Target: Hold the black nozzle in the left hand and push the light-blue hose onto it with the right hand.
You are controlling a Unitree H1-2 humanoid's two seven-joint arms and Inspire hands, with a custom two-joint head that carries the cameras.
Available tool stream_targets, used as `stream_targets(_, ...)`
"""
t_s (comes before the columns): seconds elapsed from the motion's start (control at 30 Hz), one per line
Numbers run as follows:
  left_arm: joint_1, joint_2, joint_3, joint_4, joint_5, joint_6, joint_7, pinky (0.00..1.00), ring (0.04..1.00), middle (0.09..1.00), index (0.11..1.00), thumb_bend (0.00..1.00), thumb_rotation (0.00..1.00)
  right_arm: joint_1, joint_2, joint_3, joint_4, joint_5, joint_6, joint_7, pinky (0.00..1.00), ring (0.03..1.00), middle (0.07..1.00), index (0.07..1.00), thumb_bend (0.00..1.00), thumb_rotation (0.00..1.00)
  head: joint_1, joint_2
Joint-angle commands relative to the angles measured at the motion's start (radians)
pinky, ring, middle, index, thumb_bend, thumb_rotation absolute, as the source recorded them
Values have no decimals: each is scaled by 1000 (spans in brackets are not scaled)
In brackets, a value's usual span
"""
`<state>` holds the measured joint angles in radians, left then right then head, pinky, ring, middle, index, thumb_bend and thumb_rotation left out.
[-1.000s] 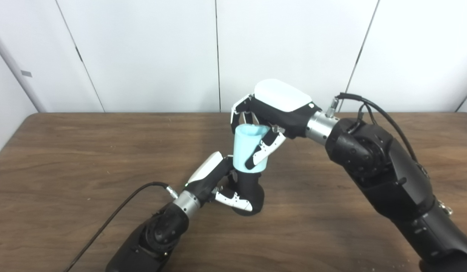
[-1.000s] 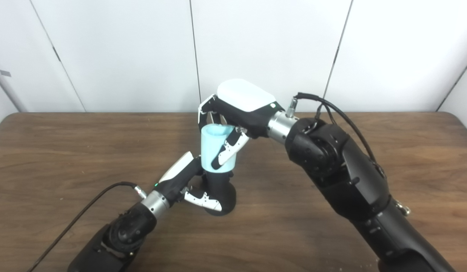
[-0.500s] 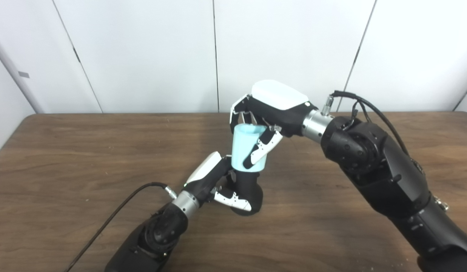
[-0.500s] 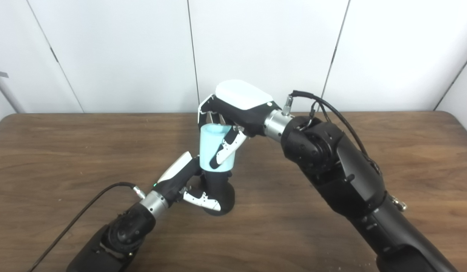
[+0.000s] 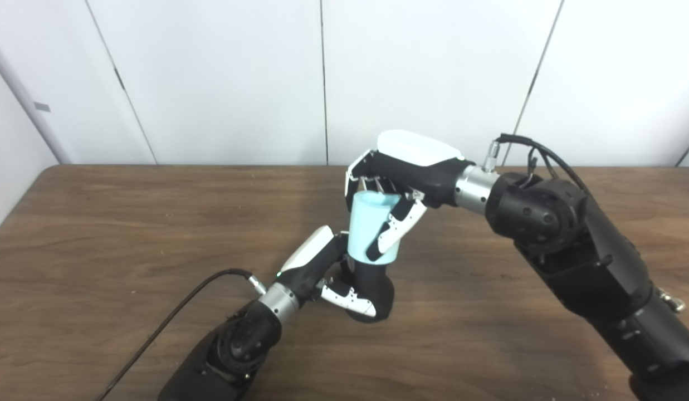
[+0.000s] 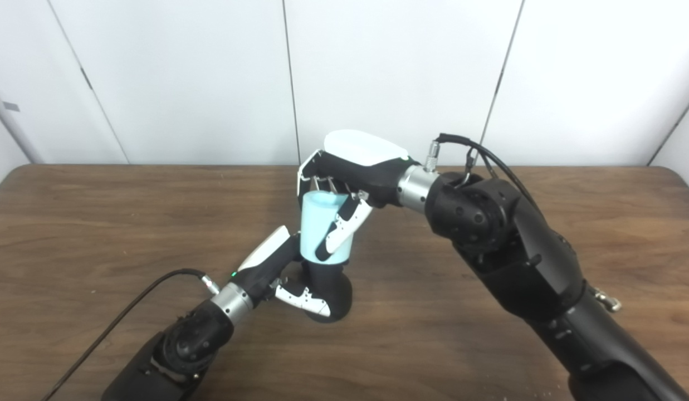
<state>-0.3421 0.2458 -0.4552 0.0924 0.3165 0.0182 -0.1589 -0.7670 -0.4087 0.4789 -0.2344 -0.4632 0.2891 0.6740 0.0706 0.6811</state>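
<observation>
- My left hand (image 5: 327, 273) wraps its fingers (image 5: 350, 299) around the black nozzle (image 5: 372, 289), standing upright on the worktop (image 5: 127, 234).
- My right hand (image 5: 402, 184) clasps the light-blue hose (image 5: 366, 225) from above.
- The hose sits directly over the nozzle, axes nearly in line, its lower rim already around the neck; the push goes straight down.

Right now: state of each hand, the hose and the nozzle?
left hand: shut on the black nozzle, low by the table.
right hand: shut on the light-blue hose, from above.
light-blue hose: upright, lower end over the nozzle's top.
black nozzle: upright under the hose, top hidden.
</observation>
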Motion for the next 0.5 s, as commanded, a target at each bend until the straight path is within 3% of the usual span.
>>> stream_targets(0.0, 56, 27, -31, 77, 57, 89, -68, 266, 343, 474, 486, 526, 0, 22, -9, 65, -27, 56, 2, 128, 96, 178, 282, 485, 516, 130, 1, 0)
stream_targets(0.33, 55, 27, -29, 76, 61, 91, -73, 268, 343, 474, 486, 526, 0, 20, -16, 79, -40, 42, -4, 126, 95, 179, 284, 486, 516, 130, 1, 0)
stream_targets(0.47, 55, 27, -29, 76, 63, 91, -73, 265, 340, 474, 487, 526, 0, 29, -22, 102, -62, -15, -32, 98, 88, 170, 282, 486, 516, 127, 1, 2)
